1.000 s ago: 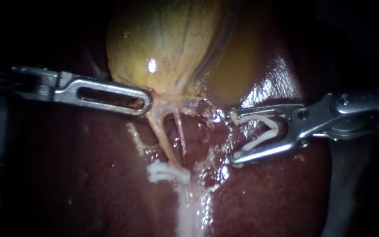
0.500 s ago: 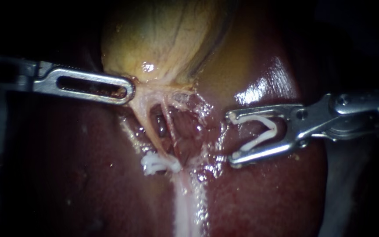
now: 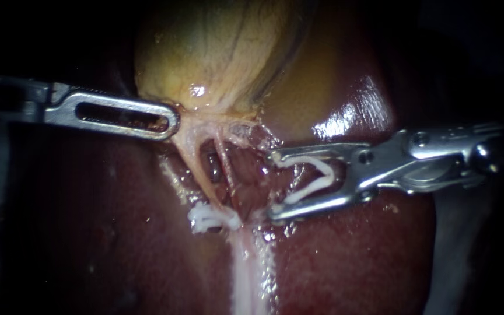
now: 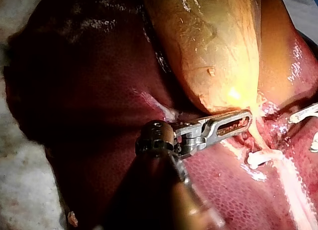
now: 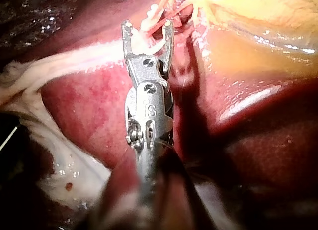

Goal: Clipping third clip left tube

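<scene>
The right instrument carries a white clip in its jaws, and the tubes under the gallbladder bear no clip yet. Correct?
Not quite. The right instrument does carry a white clip, but the endoscope view shows a placed clip already across the tubes below the gallbladder.

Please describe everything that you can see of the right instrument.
The right instrument is shiny grey metal: a thin shaft coming in from the right, a small hinged joint, then two slim jaws spread in a V. They hold an open white clip, one leg along each jaw. The tips point at the tubes below the gallbladder, close to them but not yet around them, above the wet red liver.
</scene>
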{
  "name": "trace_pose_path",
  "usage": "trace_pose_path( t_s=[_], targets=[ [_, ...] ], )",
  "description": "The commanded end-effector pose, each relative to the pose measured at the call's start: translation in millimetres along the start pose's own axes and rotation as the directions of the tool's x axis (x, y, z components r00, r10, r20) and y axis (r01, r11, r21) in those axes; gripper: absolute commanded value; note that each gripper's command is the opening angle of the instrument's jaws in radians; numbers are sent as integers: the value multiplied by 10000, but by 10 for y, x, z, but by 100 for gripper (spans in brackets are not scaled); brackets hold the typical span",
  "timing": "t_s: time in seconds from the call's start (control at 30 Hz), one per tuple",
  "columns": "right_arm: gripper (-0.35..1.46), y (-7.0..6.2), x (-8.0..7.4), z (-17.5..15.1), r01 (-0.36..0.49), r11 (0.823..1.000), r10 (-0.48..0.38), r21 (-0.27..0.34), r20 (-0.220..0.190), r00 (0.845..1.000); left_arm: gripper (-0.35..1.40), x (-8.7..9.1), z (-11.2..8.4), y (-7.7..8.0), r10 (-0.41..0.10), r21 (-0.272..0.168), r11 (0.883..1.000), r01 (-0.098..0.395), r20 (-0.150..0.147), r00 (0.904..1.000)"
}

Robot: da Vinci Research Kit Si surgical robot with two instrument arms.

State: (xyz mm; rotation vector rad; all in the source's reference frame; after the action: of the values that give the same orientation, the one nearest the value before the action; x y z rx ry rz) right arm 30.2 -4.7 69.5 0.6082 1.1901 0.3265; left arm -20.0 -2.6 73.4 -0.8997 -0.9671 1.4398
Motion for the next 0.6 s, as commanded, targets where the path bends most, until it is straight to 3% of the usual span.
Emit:
trace_pose_path(
  t_s=[0.03,0.27,0.6],
  targets=[
    [49,0,-2,5,-62,10000,62,48,3,10000,-35,0,0,0,-2,6,10000,2,-6,10000],
    [49,5,-16,41,-182,9998,182,90,18,9998,-35,-1,1,2,-6,13,10000,6,-16,10000],
    [49,14,-29,57,-291,9996,291,24,25,9996,-35,-1,1,4,-11,20,10000,11,-26,10000]
  ],
)
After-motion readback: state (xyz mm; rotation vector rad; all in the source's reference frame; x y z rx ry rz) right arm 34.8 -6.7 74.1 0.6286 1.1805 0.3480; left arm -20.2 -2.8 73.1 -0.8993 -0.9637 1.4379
